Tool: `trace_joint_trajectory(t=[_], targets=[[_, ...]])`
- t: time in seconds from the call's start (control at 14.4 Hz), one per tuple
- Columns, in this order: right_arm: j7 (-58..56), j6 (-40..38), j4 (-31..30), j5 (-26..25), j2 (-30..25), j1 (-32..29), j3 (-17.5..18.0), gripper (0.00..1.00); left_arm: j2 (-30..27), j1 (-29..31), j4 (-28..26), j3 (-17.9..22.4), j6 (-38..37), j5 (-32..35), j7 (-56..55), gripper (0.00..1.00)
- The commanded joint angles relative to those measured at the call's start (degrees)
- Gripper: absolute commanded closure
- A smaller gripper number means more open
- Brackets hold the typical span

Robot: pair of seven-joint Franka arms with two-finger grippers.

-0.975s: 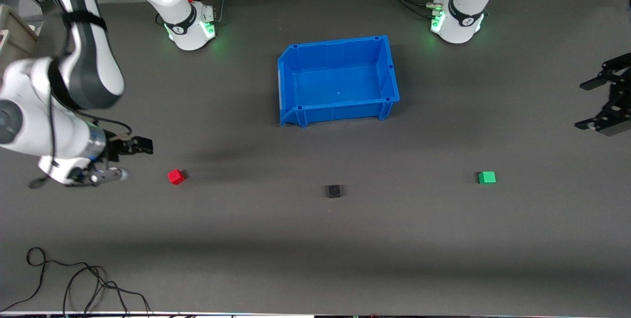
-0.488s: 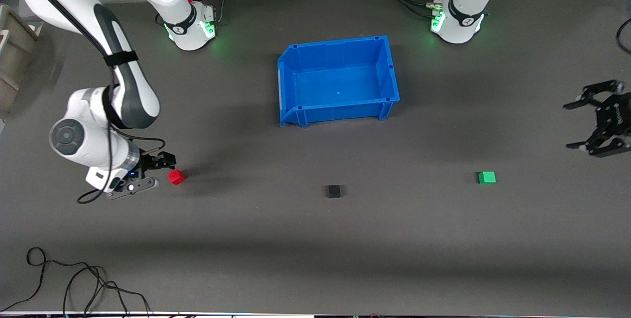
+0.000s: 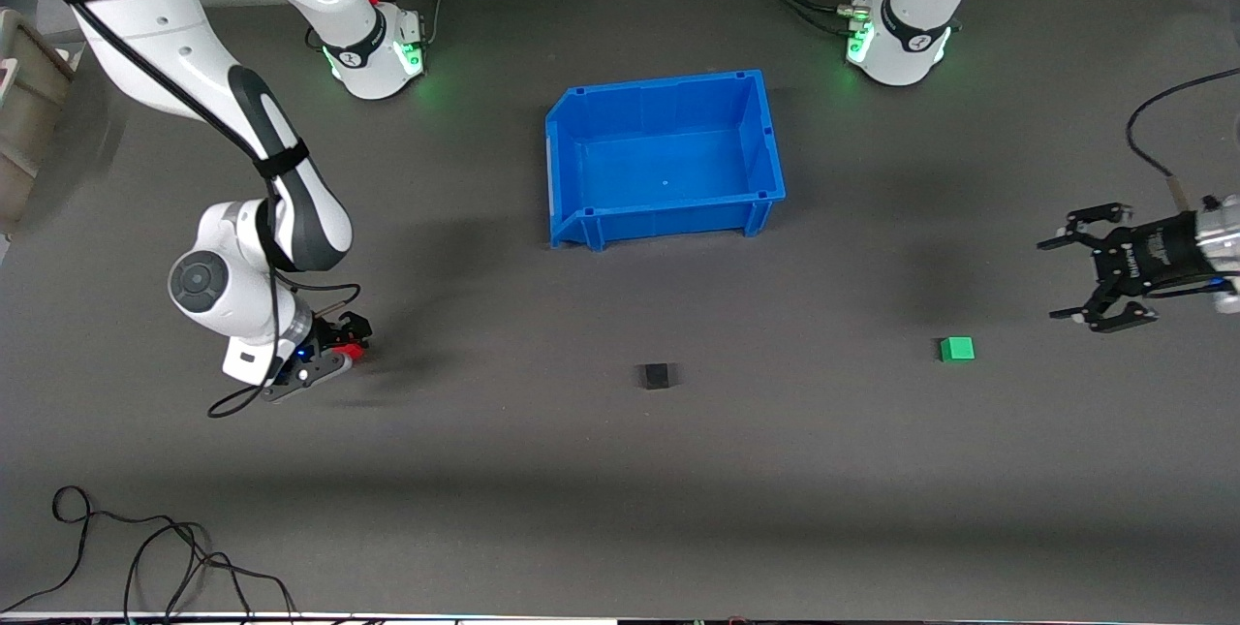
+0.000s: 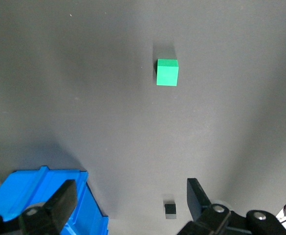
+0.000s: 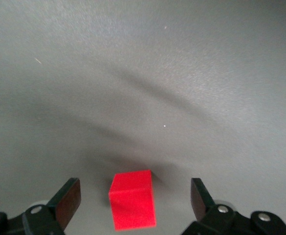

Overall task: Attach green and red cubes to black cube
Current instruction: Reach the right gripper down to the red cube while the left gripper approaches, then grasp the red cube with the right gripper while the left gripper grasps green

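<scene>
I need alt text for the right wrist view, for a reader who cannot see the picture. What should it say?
A small red cube sits on the grey mat between the two open black fingers of the right tool, with a gap on each side, so it is not gripped yet. The rest of the view shows only mat and soft shadows.

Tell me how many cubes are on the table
3. The red cube lies between the right gripper's open fingers, the black cube sits mid-table, and the green cube lies toward the left arm's end.
</scene>
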Motion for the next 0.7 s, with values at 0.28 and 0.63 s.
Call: trace_joint_trajectory(t=[0.28,0.63], targets=[[-1.31,4.96,-3.06,-0.76,1.16,-0.55,0.0,0.0,6.4,0.63,-5.52,-0.36,10.7,-6.82,10.31,0.0],[-1.31,4.96,-3.42,-0.59,0.9,-1.43,0.09,0.33,12.55,2.73,-5.52,-0.36,12.56,-12.88,23.31,0.0]])
